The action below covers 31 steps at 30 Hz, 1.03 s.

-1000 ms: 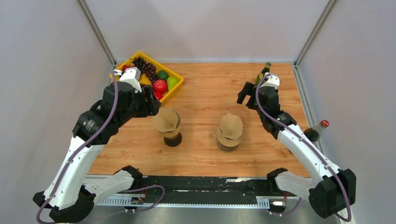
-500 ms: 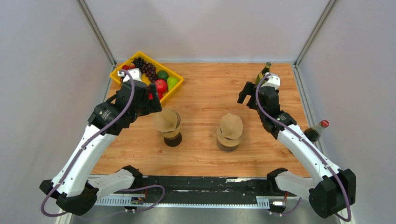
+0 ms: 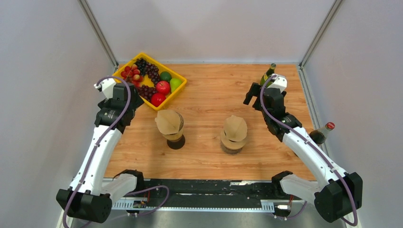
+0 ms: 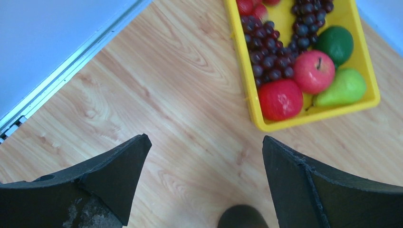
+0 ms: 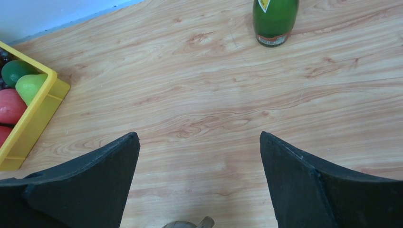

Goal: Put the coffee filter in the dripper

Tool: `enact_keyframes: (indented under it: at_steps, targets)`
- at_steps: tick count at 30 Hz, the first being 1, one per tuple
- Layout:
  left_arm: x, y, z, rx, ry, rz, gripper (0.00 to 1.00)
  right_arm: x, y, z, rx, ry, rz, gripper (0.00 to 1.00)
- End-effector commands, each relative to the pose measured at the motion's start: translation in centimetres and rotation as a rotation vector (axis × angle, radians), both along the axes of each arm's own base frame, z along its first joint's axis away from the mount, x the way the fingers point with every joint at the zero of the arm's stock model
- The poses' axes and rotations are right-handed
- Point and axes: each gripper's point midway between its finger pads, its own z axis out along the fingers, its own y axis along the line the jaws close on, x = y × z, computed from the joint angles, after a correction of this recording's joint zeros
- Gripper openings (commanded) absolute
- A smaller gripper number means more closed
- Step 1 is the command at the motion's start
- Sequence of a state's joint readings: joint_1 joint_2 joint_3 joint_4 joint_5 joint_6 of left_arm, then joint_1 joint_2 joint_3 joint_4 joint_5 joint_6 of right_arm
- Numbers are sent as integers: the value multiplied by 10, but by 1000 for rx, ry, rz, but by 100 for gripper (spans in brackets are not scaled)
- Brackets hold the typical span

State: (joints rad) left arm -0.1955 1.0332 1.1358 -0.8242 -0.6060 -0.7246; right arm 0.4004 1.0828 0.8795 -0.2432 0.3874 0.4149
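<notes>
Left tool (image 4: 204,138) released, fruit tray (image 4: 313,114) just ahead; right tool (image 5: 198,135) released, green bottle (image 5: 275,19) ahead.

Both hands open and empty, arms raised.
The left hand (image 4: 204,142) points forward at a slant, its dark fingers (image 4: 119,171) spread wide with nothing between them; the left arm (image 3: 97,152) reaches forward along the left side. The right hand (image 5: 199,137) is spread just as wide, with the right arm (image 3: 304,147) stretched forward and inward.
</notes>
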Motion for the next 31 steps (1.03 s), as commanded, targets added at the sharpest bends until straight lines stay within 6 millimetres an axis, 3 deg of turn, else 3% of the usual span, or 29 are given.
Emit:
enact_keyframes:
  at_steps: [1,7,18,31]
  targets:
    - [20,18,16,-36,-163,71,100,5,-9,21,-8,-57,-46,100]
    - [27,36,7,7,-203,94,100,1,-28,17,-48,-62,-134,100]
    - [32,60,-44,-8,-130,114,100,1,-46,0,-116,-37,-227,100]
    - [29,54,-47,-13,-166,61,100,2,-52,2,-123,-58,-257,100]
